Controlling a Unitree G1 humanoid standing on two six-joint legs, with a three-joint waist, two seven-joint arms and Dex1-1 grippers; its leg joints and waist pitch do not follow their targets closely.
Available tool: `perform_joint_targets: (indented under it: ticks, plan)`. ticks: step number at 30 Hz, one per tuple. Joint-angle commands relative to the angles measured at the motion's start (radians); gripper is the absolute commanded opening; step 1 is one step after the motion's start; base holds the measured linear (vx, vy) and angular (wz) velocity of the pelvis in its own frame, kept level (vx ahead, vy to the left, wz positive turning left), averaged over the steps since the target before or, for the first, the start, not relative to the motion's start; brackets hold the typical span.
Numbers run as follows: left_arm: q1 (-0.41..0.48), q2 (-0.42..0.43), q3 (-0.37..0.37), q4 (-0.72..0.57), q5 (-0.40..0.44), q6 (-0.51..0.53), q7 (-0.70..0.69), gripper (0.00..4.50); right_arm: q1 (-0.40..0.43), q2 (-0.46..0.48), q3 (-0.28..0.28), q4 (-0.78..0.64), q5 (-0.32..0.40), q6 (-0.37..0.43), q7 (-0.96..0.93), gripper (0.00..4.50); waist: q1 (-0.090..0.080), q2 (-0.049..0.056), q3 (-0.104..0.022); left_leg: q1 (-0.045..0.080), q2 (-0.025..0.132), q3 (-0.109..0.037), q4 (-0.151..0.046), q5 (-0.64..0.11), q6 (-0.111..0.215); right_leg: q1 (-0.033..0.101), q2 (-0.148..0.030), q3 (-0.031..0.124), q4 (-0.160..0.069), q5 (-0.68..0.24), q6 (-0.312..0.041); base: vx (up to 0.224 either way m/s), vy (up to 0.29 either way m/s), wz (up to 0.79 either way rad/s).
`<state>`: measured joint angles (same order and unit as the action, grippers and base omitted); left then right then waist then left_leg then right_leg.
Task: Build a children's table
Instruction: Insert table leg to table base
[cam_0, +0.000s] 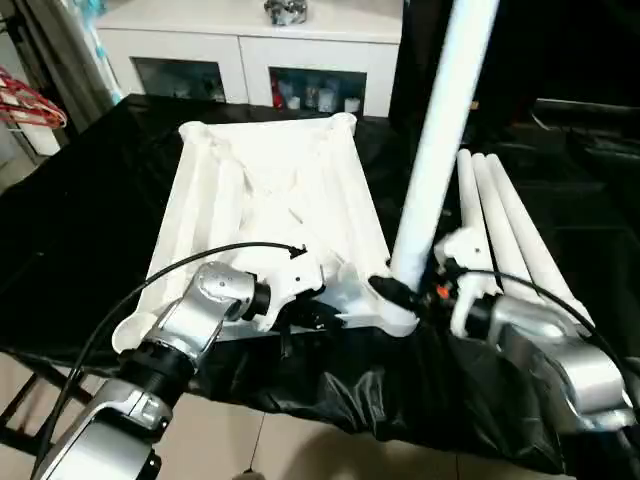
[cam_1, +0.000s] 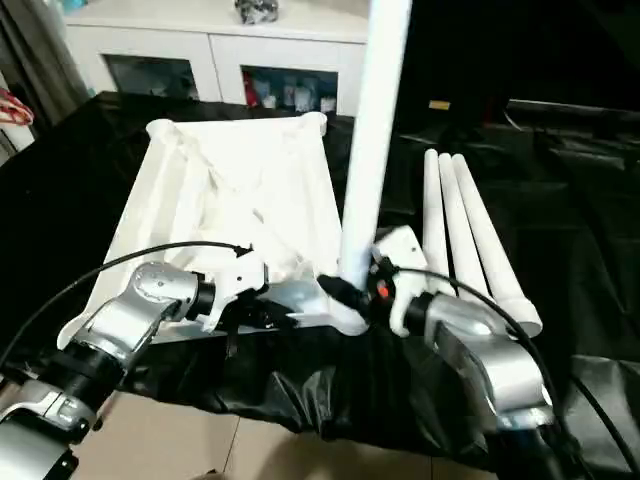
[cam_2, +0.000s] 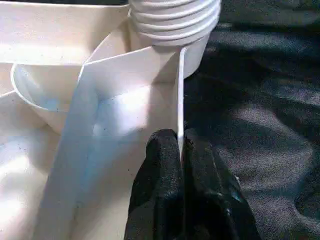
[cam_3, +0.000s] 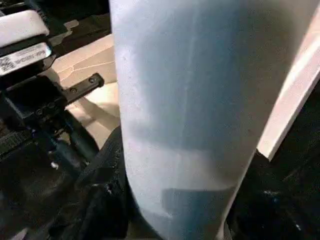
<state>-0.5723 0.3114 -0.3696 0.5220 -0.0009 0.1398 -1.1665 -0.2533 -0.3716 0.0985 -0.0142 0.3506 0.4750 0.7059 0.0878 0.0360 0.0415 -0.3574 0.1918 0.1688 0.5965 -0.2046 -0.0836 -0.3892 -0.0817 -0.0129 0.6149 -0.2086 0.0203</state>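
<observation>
1. Table top (cam_0: 270, 190) lies upside down, ribbed underside up, on a black sheet (cam_0: 80, 220) covering the work surface.
2. 1 leg (cam_0: 440, 140) stands upright in the near right corner socket (cam_0: 385, 305) of the top; threaded end visible at the socket in the left wrist view (cam_2: 175, 20).
3. 3 spare legs (cam_0: 505, 225) lie side by side on the sheet, just right of the top.
4. Left gripper (cam_2: 181, 165) at the near edge of the top, beside that socket; both black fingers (cam_2: 160, 175) clenched on the thin upright rim (cam_2: 180, 100) of the top.
5. Right gripper (cam_0: 425, 285) at the base of the upright leg; fingers wrapped around the leg, grasping it, seen close in the right wrist view (cam_3: 190, 125).
6. White cabinet (cam_0: 250, 50) with glass doors stands behind the work surface.
</observation>
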Motion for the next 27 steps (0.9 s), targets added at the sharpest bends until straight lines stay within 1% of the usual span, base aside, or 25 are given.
perform_joint_targets:
  ticks: [1,3,4,6,8,9,10,14,15,16,17,18,19,21,22,25,27]
  plan:
    - [-0.014,-0.016,0.028,-0.008,-0.050,-0.024,-0.017,0.00,-0.009,0.002,0.014,0.029,-0.013,-0.009,0.002,1.94,-0.002,-0.016,-0.056,0.000,0.021,0.001,-0.071,-0.120,0.030,0.044,-0.042,0.023,-0.063,-0.055,-0.239,0.000,0.000,0.00]
    - [-0.014,-0.011,0.030,-0.009,-0.052,-0.023,-0.024,0.00,-0.022,0.006,0.018,0.057,-0.017,-0.020,0.005,1.94,-0.001,-0.019,-0.057,-0.001,0.021,0.000,-0.072,-0.113,0.032,0.045,-0.042,0.022,-0.061,-0.051,-0.239,0.000,0.000,0.00]
    - [-0.014,-0.010,0.034,-0.005,-0.057,-0.024,-0.033,0.00,-0.036,0.011,0.020,0.082,-0.024,-0.028,0.013,1.94,-0.002,-0.025,-0.056,-0.002,0.021,0.001,-0.072,-0.108,0.035,0.046,-0.042,0.022,-0.061,-0.046,-0.238,0.000,0.000,0.00]
    - [-0.015,-0.010,0.036,-0.004,-0.057,-0.024,-0.036,0.00,-0.040,0.013,0.020,0.089,-0.027,-0.030,0.016,1.94,-0.001,-0.021,-0.057,-0.001,0.021,0.002,-0.070,-0.102,0.039,0.044,-0.042,0.022,-0.060,-0.041,-0.240,0.000,0.000,0.00]
    - [-0.019,-0.010,0.041,0.004,-0.054,-0.028,-0.031,0.00,-0.051,0.010,0.025,0.113,-0.028,-0.032,0.039,1.94,-0.001,-0.022,-0.057,-0.002,0.021,0.002,-0.070,-0.099,0.044,0.045,-0.042,0.022,-0.059,-0.035,-0.242,0.000,0.000,0.00]
    - [-0.021,-0.013,0.048,0.008,-0.058,-0.026,-0.025,0.00,-0.052,0.007,0.028,0.117,-0.027,-0.032,0.048,1.94,-0.001,-0.028,-0.057,-0.002,0.021,0.002,-0.070,-0.094,0.049,0.045,-0.043,0.022,-0.059,-0.035,-0.243,0.000,0.000,0.00]
    - [-0.022,-0.016,0.054,0.010,-0.063,-0.024,-0.023,0.00,-0.050,0.005,0.029,0.118,-0.026,-0.033,0.052,1.94,0.000,-0.026,-0.056,-0.001,0.022,0.003,-0.070,-0.096,0.050,0.044,-0.043,0.022,-0.061,-0.046,-0.241,0.000,0.000,0.00]
    - [-0.024,-0.016,0.070,0.013,-0.076,-0.024,-0.022,0.00,-0.042,-0.004,0.031,0.108,-0.018,-0.031,0.058,1.94,0.000,-0.029,-0.054,-0.002,0.022,0.003,-0.071,-0.098,0.052,0.044,-0.044,0.022,-0.062,-0.064,-0.235,0.000,0.000,0.00]
    - [-0.021,-0.013,0.073,0.015,-0.078,-0.027,-0.023,0.00,-0.038,-0.004,0.029,0.104,-0.016,-0.030,0.058,1.94,0.000,-0.028,-0.054,-0.001,0.022,0.003,-0.071,-0.105,0.050,0.043,-0.044,0.023,-0.064,-0.082,-0.232,0.000,0.000,0.00]
    - [-0.016,-0.009,0.077,0.018,-0.078,-0.031,-0.021,0.00,-0.034,-0.001,0.027,0.102,-0.016,-0.031,0.057,1.94,0.000,-0.025,-0.054,-0.001,0.022,0.003,-0.072,-0.107,0.049,0.042,-0.044,0.023,-0.064,-0.086,-0.231,0.000,0.000,0.00]
    - [-0.014,-0.009,0.078,0.018,-0.078,-0.032,-0.020,0.00,-0.032,-0.001,0.027,0.101,-0.016,-0.031,0.057,1.94,0.000,-0.026,-0.055,-0.001,0.022,0.003,-0.071,-0.106,0.048,0.043,-0.044,0.023,-0.064,-0.084,-0.230,0.000,0.000,0.00]
    - [-0.006,-0.007,0.080,0.015,-0.080,-0.032,-0.020,0.00,-0.028,0.000,0.026,0.100,-0.016,-0.031,0.058,1.94,-0.001,-0.025,-0.054,-0.002,0.022,0.003,-0.072,-0.108,0.046,0.043,-0.043,0.023,-0.064,-0.080,-0.230,0.000,0.000,0.00]
    - [-0.001,-0.005,0.082,0.012,-0.081,-0.031,-0.019,0.00,-0.025,-0.001,0.025,0.099,-0.017,-0.032,0.060,1.94,-0.002,-0.028,-0.054,-0.003,0.021,0.002,-0.073,-0.110,0.045,0.044,-0.043,0.023,-0.065,-0.084,-0.227,0.000,0.000,0.00]
    - [0.002,-0.005,0.084,0.010,-0.083,-0.030,-0.019,0.00,-0.024,-0.001,0.024,0.100,-0.018,-0.033,0.062,1.94,-0.003,-0.027,-0.053,-0.002,0.022,0.002,-0.073,-0.121,0.043,0.042,-0.044,0.023,-0.067,-0.104,-0.225,0.000,0.000,0.00]
    - [0.006,-0.005,0.088,0.008,-0.086,-0.031,-0.019,0.00,-0.022,-0.002,0.023,0.101,-0.018,-0.034,0.062,1.94,-0.004,-0.030,-0.053,-0.002,0.022,0.003,-0.073,-0.123,0.042,0.042,-0.044,0.023,-0.068,-0.111,-0.223,0.000,0.000,0.00]
    - [0.016,-0.009,0.101,0.009,-0.091,-0.034,-0.012,0.00,-0.021,-0.010,0.025,0.111,-0.026,-0.038,0.064,1.94,-0.006,-0.026,-0.052,-0.003,0.022,0.002,-0.074,-0.129,0.039,0.041,-0.045,0.023,-0.069,-0.130,-0.221,0.000,0.000,0.00]
    - [0.019,-0.012,0.103,0.006,-0.094,-0.034,-0.016,0.00,-0.020,-0.013,0.025,0.118,-0.031,-0.042,0.065,1.94,-0.008,-0.026,-0.053,-0.002,0.023,0.002,-0.075,-0.129,0.037,0.041,-0.043,0.023,-0.068,-0.119,-0.223,0.000,0.000,0.00]
